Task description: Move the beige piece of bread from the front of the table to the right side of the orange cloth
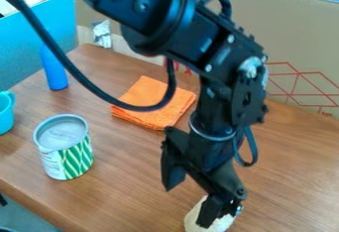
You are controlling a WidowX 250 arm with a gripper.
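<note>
Trouble can come first at the pale, rounded object (191, 221), which sits on the wooden table (132, 196) at the near edge of the view. The black gripper (187, 207) hangs over it at a tilt, with its fingers spread apart and nothing grasped between them. One finger lies in front of the object and hides a part of it (I cannot tell if they really touch), while the other finger stands off toward the striped can (78, 159). Because of this uneven position, if the gripper closes or goes lower from here, one finger could press on the top of the object or push it from the side, and the object could roll, as its form looks round. A grip on only its edge would probably slip.

The can is upright and open space lies between it and the gripper, so it is in danger only from a wide swing to that side. The black cable (79, 77) makes a loose loop, which in this view crosses over the folded orange cloth (153, 99). If the loop hangs low enough, it could drag the cloth when the arm (192, 32) turns, but its height is difficult to judge.
</note>
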